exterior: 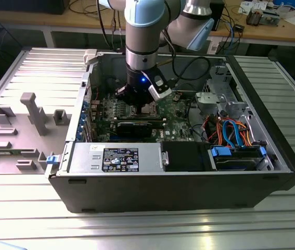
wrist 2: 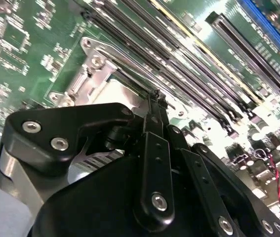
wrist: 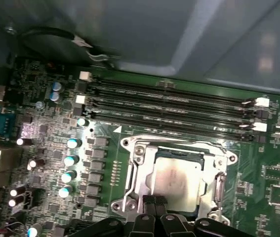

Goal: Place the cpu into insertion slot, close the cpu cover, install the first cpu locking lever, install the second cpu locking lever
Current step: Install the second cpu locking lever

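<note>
Exterior view high, looking into open case (exterior: 189, 177); both wrist views near insertion slot (wrist: 177, 180).

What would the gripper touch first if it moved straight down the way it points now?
Probably the cpu cover at its near edge, lying over the cpu; the gripper points right there, though depth is unclear.

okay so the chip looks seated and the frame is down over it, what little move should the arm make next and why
Probably a small nudge of the gripper toward a locking lever. In the first wrist view the cpu lies flat in the insertion slot with the cpu cover down around it, and the fingertips sit shut at the cover's near edge. Whether either lever is latched is unclear, so check that first.
</note>
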{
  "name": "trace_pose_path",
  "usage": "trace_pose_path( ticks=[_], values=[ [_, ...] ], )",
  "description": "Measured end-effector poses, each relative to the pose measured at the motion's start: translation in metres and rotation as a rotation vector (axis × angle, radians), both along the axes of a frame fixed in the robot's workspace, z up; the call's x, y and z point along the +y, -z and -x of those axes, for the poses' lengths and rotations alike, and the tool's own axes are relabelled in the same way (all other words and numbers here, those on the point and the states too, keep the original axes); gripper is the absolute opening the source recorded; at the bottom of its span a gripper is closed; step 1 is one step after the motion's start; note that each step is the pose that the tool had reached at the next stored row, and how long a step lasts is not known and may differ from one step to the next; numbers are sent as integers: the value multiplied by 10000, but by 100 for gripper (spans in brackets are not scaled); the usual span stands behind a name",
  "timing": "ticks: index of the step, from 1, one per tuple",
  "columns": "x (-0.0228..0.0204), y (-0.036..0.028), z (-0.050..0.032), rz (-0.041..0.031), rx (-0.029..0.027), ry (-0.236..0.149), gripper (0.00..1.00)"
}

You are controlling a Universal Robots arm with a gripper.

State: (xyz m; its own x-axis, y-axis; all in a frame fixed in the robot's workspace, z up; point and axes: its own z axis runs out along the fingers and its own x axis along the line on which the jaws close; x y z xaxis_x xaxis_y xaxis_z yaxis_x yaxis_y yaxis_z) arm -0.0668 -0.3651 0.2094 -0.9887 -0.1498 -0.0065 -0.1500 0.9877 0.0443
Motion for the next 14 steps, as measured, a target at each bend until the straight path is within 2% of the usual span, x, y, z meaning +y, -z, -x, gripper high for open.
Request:
trace_pose_path(
  ticks=[4, 5, 7, 10, 14],
  values=[
    [1, -14, -12, 65, 5, 2, 11],
    [3, -46, -14, 102, 3, -2, 11],
    [3, -85, -13, 129, 3, -1, 11],
    [10, -207, -13, 192, 3, 1, 11],
    [17, -319, -14, 266, 4, -2, 11]
  ],
)
